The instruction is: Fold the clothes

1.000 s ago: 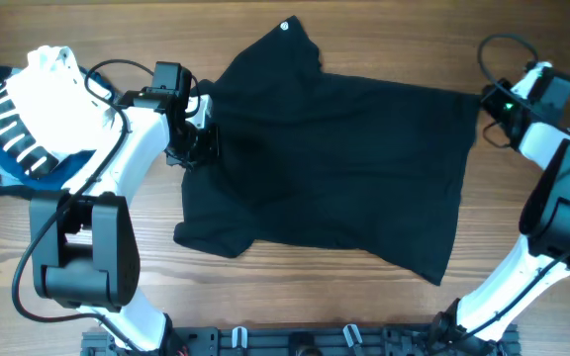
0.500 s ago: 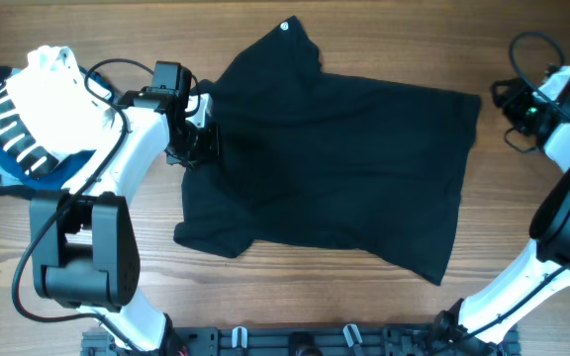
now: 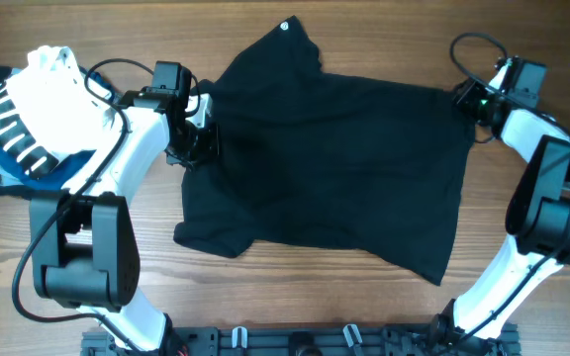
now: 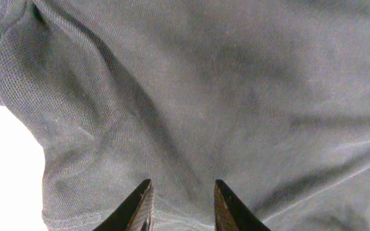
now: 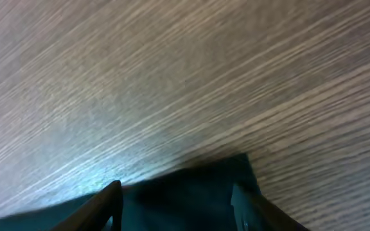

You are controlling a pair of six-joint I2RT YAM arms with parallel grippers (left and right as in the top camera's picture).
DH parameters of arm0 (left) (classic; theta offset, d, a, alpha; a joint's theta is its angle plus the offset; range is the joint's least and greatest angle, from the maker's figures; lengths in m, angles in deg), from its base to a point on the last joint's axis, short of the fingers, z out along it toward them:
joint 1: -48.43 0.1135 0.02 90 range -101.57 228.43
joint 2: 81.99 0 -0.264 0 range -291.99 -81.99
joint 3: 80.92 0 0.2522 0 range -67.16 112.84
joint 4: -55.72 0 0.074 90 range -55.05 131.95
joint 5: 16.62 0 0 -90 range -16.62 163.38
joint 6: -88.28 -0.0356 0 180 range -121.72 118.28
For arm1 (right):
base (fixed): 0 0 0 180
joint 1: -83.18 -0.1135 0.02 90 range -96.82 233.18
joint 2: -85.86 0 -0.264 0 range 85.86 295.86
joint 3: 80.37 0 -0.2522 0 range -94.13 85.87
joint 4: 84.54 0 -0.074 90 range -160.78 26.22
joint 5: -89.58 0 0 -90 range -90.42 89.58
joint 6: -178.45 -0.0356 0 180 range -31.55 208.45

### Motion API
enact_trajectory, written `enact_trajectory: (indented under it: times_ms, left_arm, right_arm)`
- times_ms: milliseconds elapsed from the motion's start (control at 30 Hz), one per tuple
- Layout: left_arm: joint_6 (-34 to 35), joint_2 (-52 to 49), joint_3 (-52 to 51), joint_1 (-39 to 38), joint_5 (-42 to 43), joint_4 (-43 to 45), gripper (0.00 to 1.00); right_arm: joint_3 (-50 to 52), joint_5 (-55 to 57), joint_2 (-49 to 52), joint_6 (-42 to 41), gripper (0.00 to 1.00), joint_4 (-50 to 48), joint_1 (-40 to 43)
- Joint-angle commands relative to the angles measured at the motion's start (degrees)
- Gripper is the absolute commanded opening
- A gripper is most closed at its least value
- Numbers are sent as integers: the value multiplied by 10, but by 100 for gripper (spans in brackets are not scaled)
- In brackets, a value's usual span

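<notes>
Black T-shirt (image 3: 334, 168) lies flat mid-table (image 3: 295, 297), long axis left-right. Right gripper (image 5: 175, 189) is spread, with the shirt's far-right corner just between its fingers. Left gripper (image 4: 180, 208) sits on the left edge, gap narrow, grip unclear.

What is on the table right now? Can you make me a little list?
shirt: black T-shirt, spread out on the wooden table, not yet folded
left fingers: at the shirt's left edge, grip unclear
right fingers: open, over a corner of the shirt
other clothes: white garment and striped garment, piled at the left
</notes>
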Motion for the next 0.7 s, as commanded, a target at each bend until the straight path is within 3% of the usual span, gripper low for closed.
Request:
enact_trajectory:
  times_ms: [0,167,667]
  left_arm:
    - [-7,2,1,-1,-3,-4,31]
    - [-7,2,1,-1,-3,-6,31]
    - [-7,2,1,-1,-3,-9,31]
  right_arm:
    - [-6,69,20,11,57,3,7]
    - [-7,8,12,74,58,2,14]
    - [-8,-28,-1,63,61,-30,34]
